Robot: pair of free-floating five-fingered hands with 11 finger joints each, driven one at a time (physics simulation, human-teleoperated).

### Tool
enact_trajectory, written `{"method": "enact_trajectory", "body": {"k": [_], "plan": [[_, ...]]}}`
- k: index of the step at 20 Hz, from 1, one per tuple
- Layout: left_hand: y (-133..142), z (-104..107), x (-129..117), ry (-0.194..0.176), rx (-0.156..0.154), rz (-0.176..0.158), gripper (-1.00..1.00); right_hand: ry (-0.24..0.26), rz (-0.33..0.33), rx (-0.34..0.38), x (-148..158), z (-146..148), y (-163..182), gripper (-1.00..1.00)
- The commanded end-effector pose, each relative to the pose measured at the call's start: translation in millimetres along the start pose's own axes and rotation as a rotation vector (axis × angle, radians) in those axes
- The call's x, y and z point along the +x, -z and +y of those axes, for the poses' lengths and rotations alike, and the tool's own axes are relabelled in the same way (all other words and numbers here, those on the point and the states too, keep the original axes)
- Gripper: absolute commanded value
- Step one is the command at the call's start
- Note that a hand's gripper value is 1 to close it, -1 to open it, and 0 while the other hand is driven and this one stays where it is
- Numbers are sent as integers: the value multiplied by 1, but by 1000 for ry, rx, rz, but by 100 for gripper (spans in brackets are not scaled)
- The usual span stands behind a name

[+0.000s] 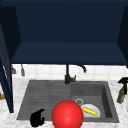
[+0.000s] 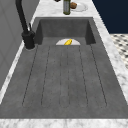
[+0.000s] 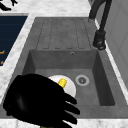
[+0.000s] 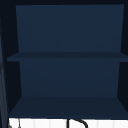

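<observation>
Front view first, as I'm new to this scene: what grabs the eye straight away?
A big red ball shows in front of the sink's front edge, covering part of a white plate with a yellow thing in the basin. The left hand hovers beside the ball, fingers curled, holding nothing. Above hangs an open dark blue cabinet.

Your widest free room is the ribbed grey draining board (image 2: 65,77), flat and bare from the faucet side to the front edge. The black curved faucet (image 2: 25,27) stands at its back corner, beside the basin, and blocks a pass along the wall there. In the deep grey basin (image 3: 98,75) a round white plate (image 1: 96,108) carrying a yellow corn cob (image 1: 89,111) takes the near floor; the drain side stays free. A large red ball (image 1: 67,115) overlaps the basin's front left in the front view. Overhead, the open dark-blue wall cabinet (image 1: 67,55) limits height. A green bottle (image 1: 122,93) stands on the right counter.
</observation>
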Motion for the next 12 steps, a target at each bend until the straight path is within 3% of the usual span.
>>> {"method": "enact_trajectory", "body": {"k": [1, 8, 12], "plan": [[0, 0, 0, 0, 0, 0, 0, -9, 4, 18, 0, 2, 7, -100], [0, 0, 0, 0, 0, 0, 0, -35, 29, 24, -2, -1, 32, -100], [0, 0, 0, 0, 0, 0, 0, -31, -10, 18, -15, 7, 45, -100]]}}
